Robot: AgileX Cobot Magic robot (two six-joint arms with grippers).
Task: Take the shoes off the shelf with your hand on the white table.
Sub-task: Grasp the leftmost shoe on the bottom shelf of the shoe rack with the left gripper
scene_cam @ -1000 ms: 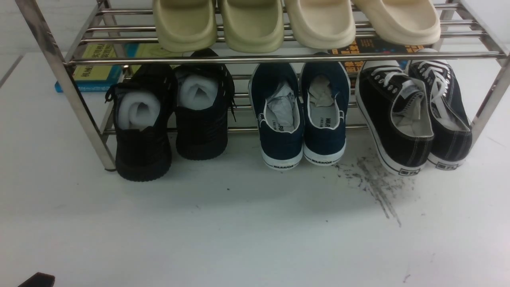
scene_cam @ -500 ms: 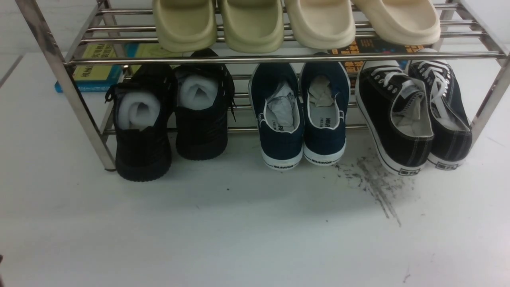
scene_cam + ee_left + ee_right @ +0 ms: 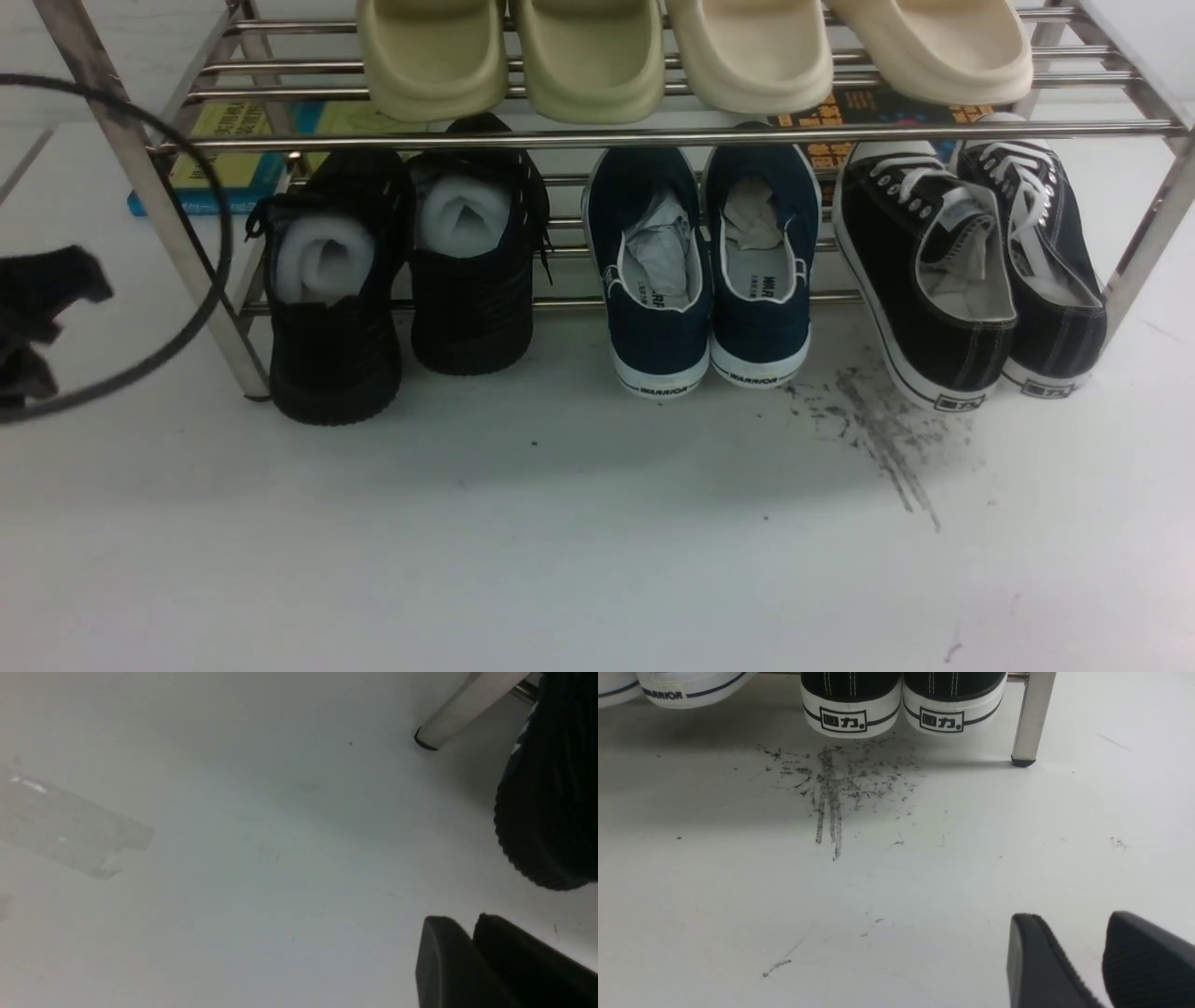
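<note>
The left hand (image 3: 460,924) is over the white table (image 3: 560,541), just left of the shelf (image 3: 653,138). Its two fingers are slightly apart and hold nothing. One black cable (image 3: 226,238) loops beside it. The two black shoes (image 3: 336,327) sit side by side at the left end of the bottom row, heels poking out. Next come two navy shoes (image 3: 658,327), then two black white-laced shoes (image 3: 896,271). Four slippers (image 3: 588,65) lie on the top row. The right hand (image 3: 1071,921) has its two fingers a little apart and holds nothing.
</note>
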